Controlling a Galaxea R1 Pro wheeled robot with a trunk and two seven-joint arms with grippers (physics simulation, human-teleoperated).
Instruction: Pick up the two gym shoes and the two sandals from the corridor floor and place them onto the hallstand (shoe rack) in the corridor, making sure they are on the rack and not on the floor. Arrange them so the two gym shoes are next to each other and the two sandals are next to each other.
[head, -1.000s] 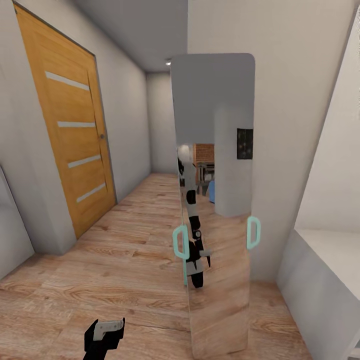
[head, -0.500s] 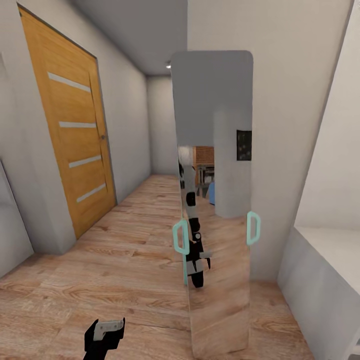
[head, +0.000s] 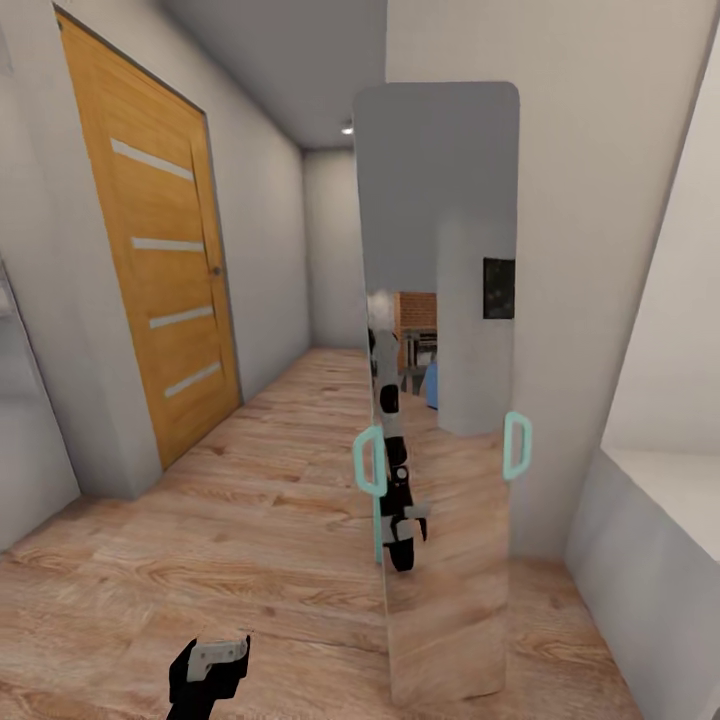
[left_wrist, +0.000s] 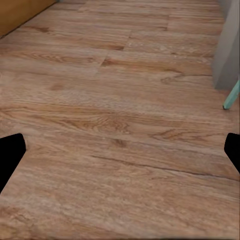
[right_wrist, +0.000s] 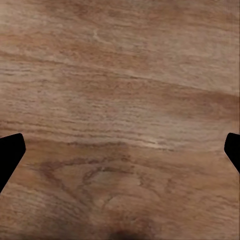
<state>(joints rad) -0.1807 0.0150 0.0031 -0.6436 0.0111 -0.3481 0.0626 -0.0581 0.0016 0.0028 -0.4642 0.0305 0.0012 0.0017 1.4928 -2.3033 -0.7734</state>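
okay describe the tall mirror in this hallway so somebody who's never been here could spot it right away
Start at the orange wooden door on the corridor's left side, then look across the wood-plank floor to the pale wall opposite. The mirror stands there, tall, frameless, round-cornered. Unlike the plain walls, it reflects the robot and carries two mint-green loops at its sides.

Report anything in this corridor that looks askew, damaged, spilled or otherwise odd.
Nothing stands out. The tall frameless mirror stands upright beside the grey wall, the orange wooden door is shut, and the wood-plank floor shows no spill or damage. Both wrist views look down at plain planks between open fingers.
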